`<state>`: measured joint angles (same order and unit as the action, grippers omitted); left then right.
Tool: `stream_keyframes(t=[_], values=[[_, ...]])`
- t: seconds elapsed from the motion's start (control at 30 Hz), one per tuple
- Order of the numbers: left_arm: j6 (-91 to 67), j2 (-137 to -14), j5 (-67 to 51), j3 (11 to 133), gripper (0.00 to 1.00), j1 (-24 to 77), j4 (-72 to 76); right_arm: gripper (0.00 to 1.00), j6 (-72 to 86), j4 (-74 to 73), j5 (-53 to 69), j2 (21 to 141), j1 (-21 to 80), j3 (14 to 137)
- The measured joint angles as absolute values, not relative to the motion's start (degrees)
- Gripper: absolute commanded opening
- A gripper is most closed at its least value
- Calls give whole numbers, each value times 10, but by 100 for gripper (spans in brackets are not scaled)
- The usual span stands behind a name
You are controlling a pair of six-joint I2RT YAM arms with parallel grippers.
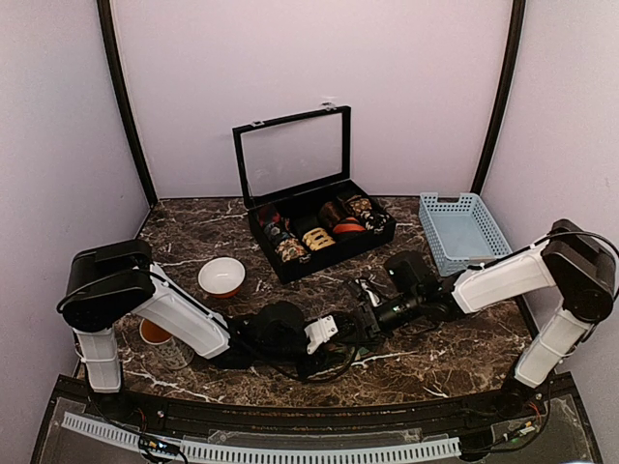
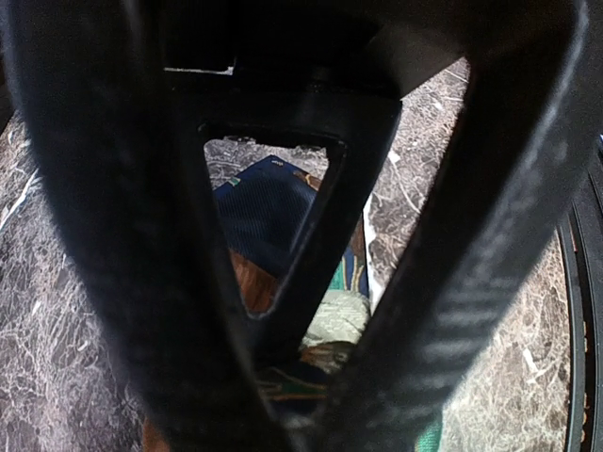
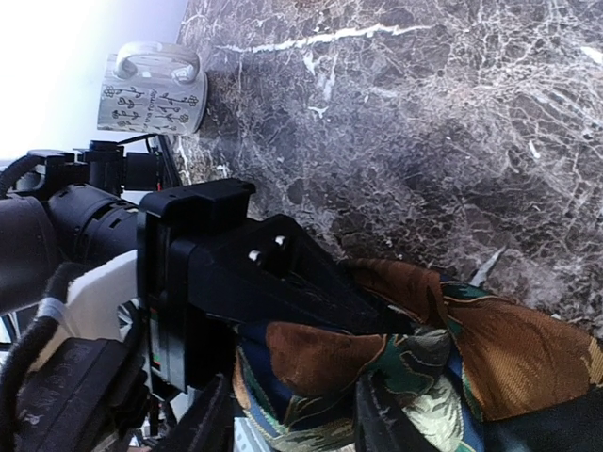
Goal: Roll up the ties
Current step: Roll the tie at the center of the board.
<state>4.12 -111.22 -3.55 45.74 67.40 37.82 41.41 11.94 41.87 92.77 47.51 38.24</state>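
Two arms meet mid-table over one camouflage-print tie [image 3: 490, 358]. It lies bunched on the marble-look tabletop [image 1: 464, 353] btwn the left gripper [image 1: 327, 333] and right gripper [image 1: 370, 311], near the front edge and well apart from the case.

The left gripper's black fingers [image 2: 122, 282] close partway on a thick fold of the cloth, prob. to anchor one end so a coil can be turned against it. The right gripper sits just beside, nose to nose w/ its partner. Its wrist view shows fabric low in the frame but not whether the jaws grip it or stand apart, so cannot tell.

The tie looks like soft woven cloth that slumps rather than holds shape. It has brown and orange patches, dark green and cream leaf shapes, w/ a ribbed navy lining turned up in the left wrist view. It is a crumpled heap, not a neat roll, so the job seems at an early stage for this one.

Behind, a black hinged case [image 1: 334, 253] w/ clear lid propped open holds tight fabric coils [image 1: 318, 239] in compartments, likely the model for the finished shape. A pale blue slotted plastic basket [image 1: 433, 232] sits at right. A white printed mug [image 3: 151, 89] stands by the table's edge.
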Motion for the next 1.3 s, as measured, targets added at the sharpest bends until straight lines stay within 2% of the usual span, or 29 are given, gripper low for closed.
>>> stream_keyframes(t=[0.07,0.13,0.27,0.43,0.53,0.67,0.7,0.83,0.9,1.13,1.3], values=[[41,-1112,-36,457,32,674,378,29,410,119,415,931,476,382],[41,-1112,-36,457,32,674,378,27,407,117,408,935,476,382],[41,-1113,-36,457,32,674,376,42,394,112,408,941,476,387],[44,-1113,-36,458,32,674,376,44,381,94,400,941,478,388],[44,-1113,-36,458,32,674,376,32,380,92,397,941,479,388],[45,-1113,-36,458,33,674,373,3,390,106,400,945,480,387],[45,-1113,-36,458,34,674,373,0,388,110,401,946,479,387],[45,-1113,-34,458,49,674,371,0,391,121,402,948,476,383],[45,-1113,-33,458,53,674,369,0,390,134,408,953,474,377],[43,-1113,-30,457,61,674,376,0,384,178,428,959,456,349],[24,-1121,-36,450,63,674,431,0,375,191,433,959,437,333]])
